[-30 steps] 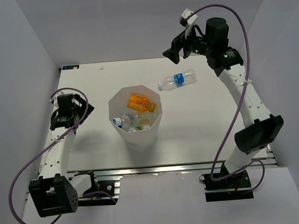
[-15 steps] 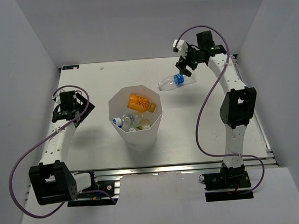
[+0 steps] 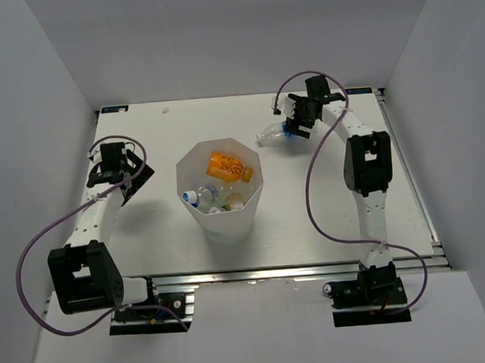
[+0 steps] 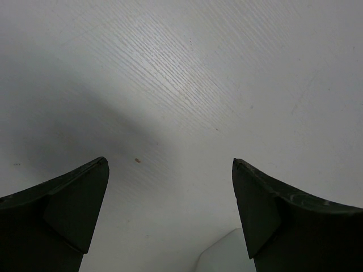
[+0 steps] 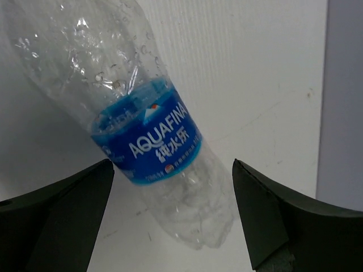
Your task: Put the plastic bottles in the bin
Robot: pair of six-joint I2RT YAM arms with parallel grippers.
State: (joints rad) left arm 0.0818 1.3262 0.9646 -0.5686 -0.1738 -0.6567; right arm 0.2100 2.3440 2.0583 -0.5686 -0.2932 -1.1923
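A clear plastic bottle [image 3: 270,135] with a blue label [image 5: 148,141] lies on its side at the back right of the table. My right gripper [image 3: 296,122] is low over its base end, open, one finger on each side of the bottle [image 5: 187,209] and neither touching it. The white bin [image 3: 194,164] stands mid-table. It holds an orange bottle [image 3: 229,167] and several small clear ones [image 3: 211,199]. At the left of the table my left gripper [image 3: 115,169] is open over bare tabletop [image 4: 187,85], with nothing between its fingers [image 4: 79,204].
Grey walls close in the white table [image 3: 326,201] at the back and both sides. An aluminium rail [image 3: 273,273] runs along the near edge by the arm bases. A pale corner [image 4: 224,258] shows at the bottom of the left wrist view.
My right arm has swung down from high over the back of the table, and its open gripper now straddles the bottle. The left gripper has shifted slightly toward the back.
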